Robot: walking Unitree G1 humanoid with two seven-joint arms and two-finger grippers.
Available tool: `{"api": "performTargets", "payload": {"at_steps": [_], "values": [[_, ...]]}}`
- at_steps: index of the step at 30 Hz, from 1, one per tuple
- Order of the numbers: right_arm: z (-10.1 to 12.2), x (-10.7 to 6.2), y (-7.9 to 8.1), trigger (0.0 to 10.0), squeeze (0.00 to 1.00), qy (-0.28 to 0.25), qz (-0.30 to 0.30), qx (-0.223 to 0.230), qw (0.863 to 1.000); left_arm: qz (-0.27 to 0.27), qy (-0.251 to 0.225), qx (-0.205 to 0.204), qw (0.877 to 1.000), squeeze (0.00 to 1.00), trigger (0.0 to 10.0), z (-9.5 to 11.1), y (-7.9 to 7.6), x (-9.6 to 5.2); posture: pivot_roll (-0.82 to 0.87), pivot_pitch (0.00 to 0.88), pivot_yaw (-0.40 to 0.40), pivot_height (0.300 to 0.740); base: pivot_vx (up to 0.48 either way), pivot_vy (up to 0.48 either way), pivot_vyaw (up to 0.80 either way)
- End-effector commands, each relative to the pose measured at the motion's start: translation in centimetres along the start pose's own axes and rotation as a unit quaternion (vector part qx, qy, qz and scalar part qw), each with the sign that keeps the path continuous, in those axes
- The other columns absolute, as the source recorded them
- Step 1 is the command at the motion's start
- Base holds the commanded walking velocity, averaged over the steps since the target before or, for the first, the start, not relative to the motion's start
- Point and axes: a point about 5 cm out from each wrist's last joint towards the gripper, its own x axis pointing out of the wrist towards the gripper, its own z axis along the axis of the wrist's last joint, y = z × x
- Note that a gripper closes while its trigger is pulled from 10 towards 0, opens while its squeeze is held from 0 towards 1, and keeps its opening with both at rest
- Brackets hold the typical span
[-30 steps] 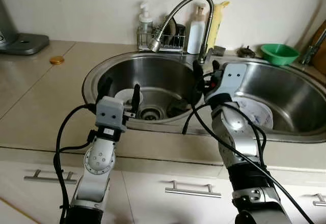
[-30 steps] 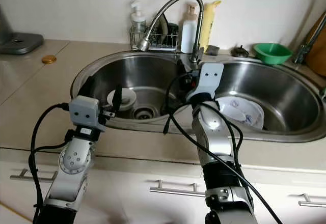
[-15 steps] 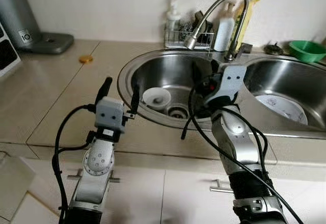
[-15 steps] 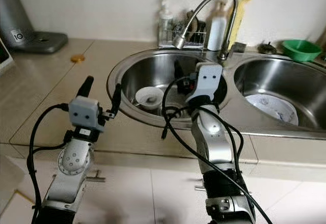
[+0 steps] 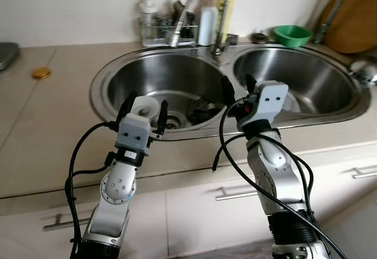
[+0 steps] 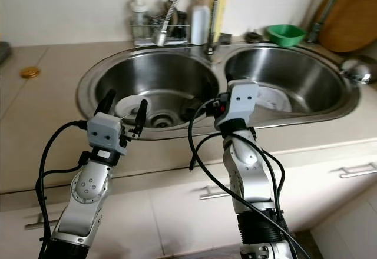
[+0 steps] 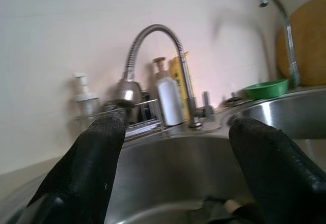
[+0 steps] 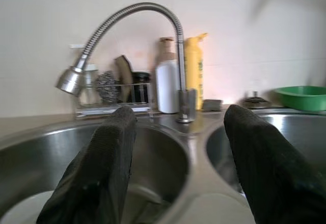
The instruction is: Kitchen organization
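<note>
Over the near rim of a double steel sink [image 5: 100, 79] both grippers are held level and empty: the left gripper [image 5: 143, 105] with fingers spread wide above the left basin, the right gripper [image 5: 237, 89] equally wide over the divider between the basins. Down in the left basin, beside the drain [image 6: 160, 119], a small white bowl [image 5: 147, 106] is seen, with a dark, unclear clump of items next to it; in the right basin a white patterned plate [image 6: 272, 101] lies flat, partly hidden by the right arm. Both dishes are judged to be ceramic — stiff, fairly heavy for their size, breakable, and probably wet and slick against the steel. The bowl would best be taken by its rim, one finger inside and one outside; the flat plate offers no raised edge, so it would probably have to be tipped against the basin wall before an edge could be pinched. Room is limited by the curved basin walls and by the faucet [image 5: 194, 3], whose spray head hangs over the back of the left basin, so a straight descent from the front is judged safest. Behind the sink, a rack [image 5: 154, 30] with bottles and a green bowl [image 5: 292, 35] are set well apart from both arms, and bare counter [image 5: 41, 123] is open on the left — with a small gold lid [image 5: 40, 73] far back
</note>
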Motion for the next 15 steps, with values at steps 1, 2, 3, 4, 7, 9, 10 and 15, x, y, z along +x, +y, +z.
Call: {"api": "performTargets", "payload": {"at_steps": [1, 2, 3, 4, 7, 9, 10, 15], "values": [[0.90, -0.11, 0.19, 10.0, 0.00, -0.023, 0.004, 0.002, 1.000, -0.009, -0.008, 0.000, 1.000, 0.00, 10.0, 0.26, -0.28, 0.04, 0.11, 0.000, -0.023, 0.740, 0.000, -0.480, -0.80], [0.90, -0.15, 0.24, 10.0, 0.00, -0.023, 0.004, 0.003, 1.000, -0.009, -0.008, 0.000, 1.000, 0.00, 10.0, 0.27, -0.30, 0.03, 0.11, 0.000, -0.023, 0.740, 0.000, -0.480, -0.80], [0.90, -0.17, 0.27, 10.0, 0.00, -0.023, 0.005, 0.004, 1.000, -0.010, -0.008, 0.000, 1.000, 0.00, 10.0, 0.27, -0.31, 0.03, 0.11, 0.000, -0.023, 0.740, 0.000, -0.480, -0.80], [0.89, -0.25, 0.36, 10.0, 0.00, -0.024, 0.006, 0.005, 1.000, -0.010, -0.007, 0.000, 1.000, 0.00, 10.0, 0.22, -0.32, 0.03, 0.11, 0.000, -0.022, 0.740, 0.000, -0.281, -0.80], [0.91, -0.32, 0.42, 10.0, 0.00, -0.025, 0.007, 0.004, 1.000, -0.004, -0.011, -0.008, 1.000, 0.00, 10.0, 0.24, -0.22, 0.03, 0.11, 0.000, -0.021, 0.740, 0.000, 0.000, -0.80], [0.91, -0.38, 0.40, 10.0, 0.00, -0.026, 0.007, 0.004, 1.000, -0.006, -0.008, -0.004, 1.000, 0.00, 10.0, 0.17, -0.22, 0.03, 0.11, 0.000, -0.021, 0.740, 0.000, 0.000, -0.80], [0.94, -0.45, 0.37, 10.0, 0.00, -0.026, 0.007, 0.003, 1.000, -0.007, -0.007, -0.003, 1.000, 0.00, 10.0, 0.16, -0.23, 0.01, 0.10, 0.000, -0.021, 0.740, 0.000, 0.000, -0.80], [0.82, -0.69, 0.31, 10.0, 0.00, -0.023, 0.006, 0.001, 1.000, -0.013, -0.002, 0.000, 1.000, 0.00, 10.0, -0.10, -0.49, -0.12, 0.10, 0.000, -0.021, 0.740, 0.000, 0.000, -0.80]]}}
